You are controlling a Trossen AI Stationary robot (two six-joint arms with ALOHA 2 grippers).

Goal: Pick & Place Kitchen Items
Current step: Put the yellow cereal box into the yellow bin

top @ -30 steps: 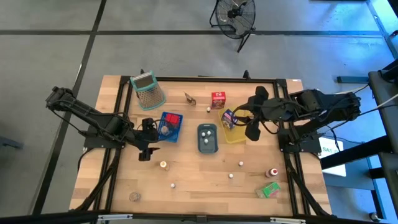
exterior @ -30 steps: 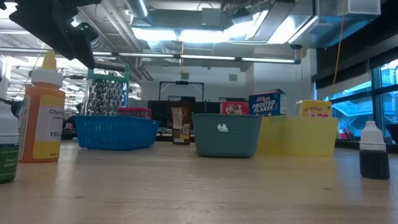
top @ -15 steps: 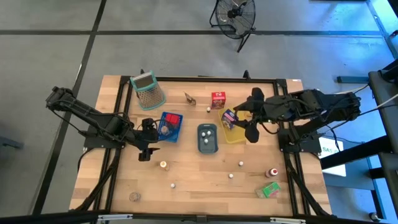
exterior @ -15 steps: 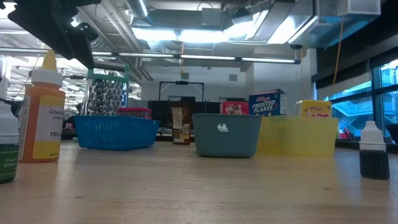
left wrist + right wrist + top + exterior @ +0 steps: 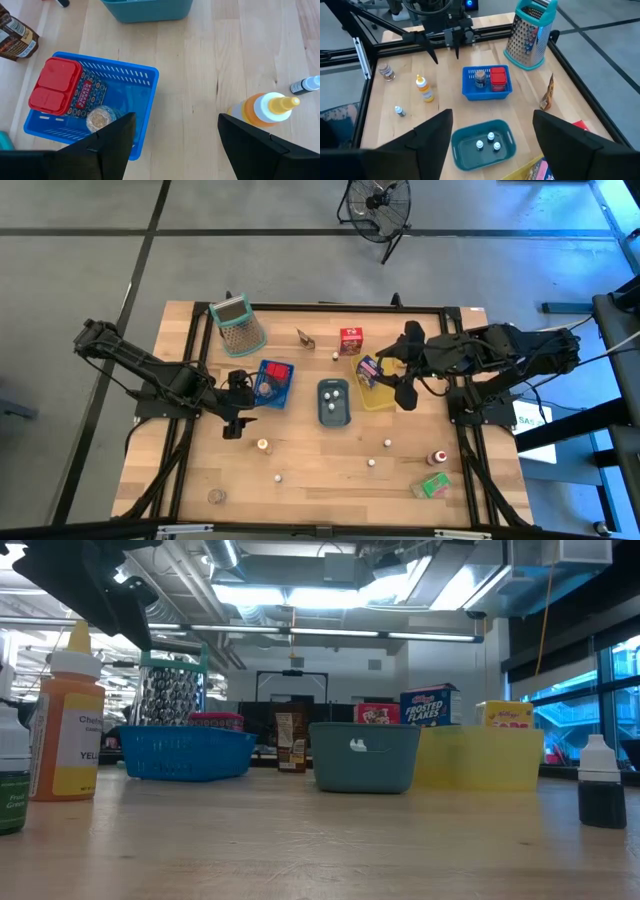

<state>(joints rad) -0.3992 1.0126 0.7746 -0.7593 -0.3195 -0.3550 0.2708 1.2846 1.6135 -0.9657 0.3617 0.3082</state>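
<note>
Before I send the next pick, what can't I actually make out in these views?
- Yellow tray contents: high view, the right gripper overhangs it; low view shows only the box tops above its wall.
- Small white pieces on the table: high view, too small to identify.
- Green carton: label too small, high view only.
- Blue tray: near edge hidden by the left gripper's fingers, left wrist view.

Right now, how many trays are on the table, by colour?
blue tray: 1
grey-blue tray: 1
yellow tray: 1
Total: 3
</note>
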